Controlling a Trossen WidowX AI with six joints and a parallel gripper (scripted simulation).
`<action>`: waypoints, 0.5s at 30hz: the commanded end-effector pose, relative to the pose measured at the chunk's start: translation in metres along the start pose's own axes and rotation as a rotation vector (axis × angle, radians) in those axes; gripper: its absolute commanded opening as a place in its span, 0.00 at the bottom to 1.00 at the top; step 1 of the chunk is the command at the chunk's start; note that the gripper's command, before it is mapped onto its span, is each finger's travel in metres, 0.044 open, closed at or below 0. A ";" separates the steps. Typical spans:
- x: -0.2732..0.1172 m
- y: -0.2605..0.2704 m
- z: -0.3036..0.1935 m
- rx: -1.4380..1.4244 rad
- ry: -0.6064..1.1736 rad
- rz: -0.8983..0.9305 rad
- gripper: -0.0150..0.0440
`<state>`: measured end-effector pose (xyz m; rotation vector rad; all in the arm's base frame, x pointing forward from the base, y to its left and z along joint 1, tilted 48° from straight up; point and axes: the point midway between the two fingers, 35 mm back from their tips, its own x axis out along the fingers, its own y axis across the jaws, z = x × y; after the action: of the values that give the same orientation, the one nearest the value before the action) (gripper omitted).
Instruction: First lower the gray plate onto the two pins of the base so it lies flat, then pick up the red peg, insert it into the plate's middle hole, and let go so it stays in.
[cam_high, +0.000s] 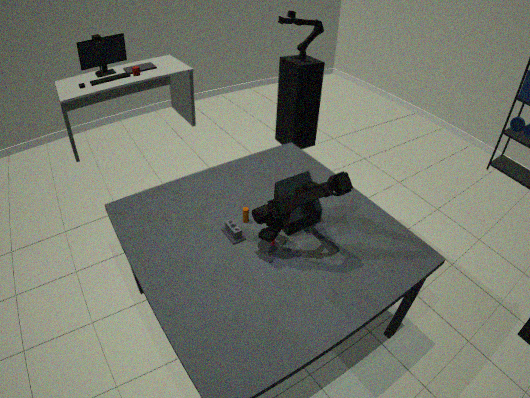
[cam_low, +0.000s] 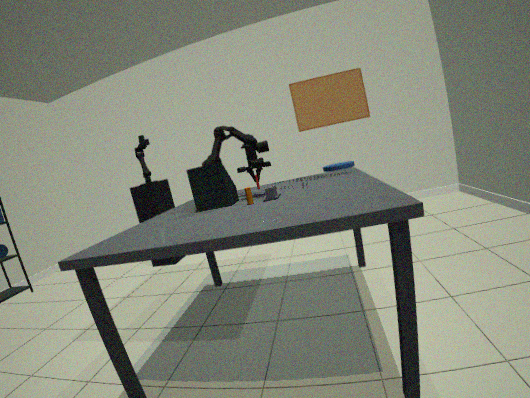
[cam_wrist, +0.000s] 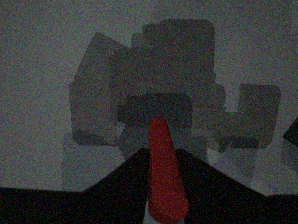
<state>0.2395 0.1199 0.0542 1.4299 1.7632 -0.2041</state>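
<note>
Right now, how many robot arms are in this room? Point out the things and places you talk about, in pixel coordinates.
2 in view: one arm (cam_high: 320, 191) (cam_low: 216, 147) on the gray table (cam_high: 225, 300) (cam_low: 300, 220), another arm (cam_high: 311, 39) (cam_low: 143, 161) on a black pillar (cam_high: 300, 105) (cam_low: 151, 197) beyond it. Others could be out of sight.

Pinching a red peg between the black fingers of the claw; leaning slightly; casting dark, overlapping shadows across the gray desk.

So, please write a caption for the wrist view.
Red peg held between the claw's dark fingers.
</note>
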 end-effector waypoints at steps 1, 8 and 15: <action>-0.012 0.002 0.002 -0.006 -0.010 0.002 0.25; -0.034 0.002 0.005 -0.006 -0.008 0.002 0.25; -0.035 0.003 0.007 0.000 -0.002 0.001 0.25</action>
<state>0.2439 0.0916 0.0761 1.4290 1.7581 -0.1983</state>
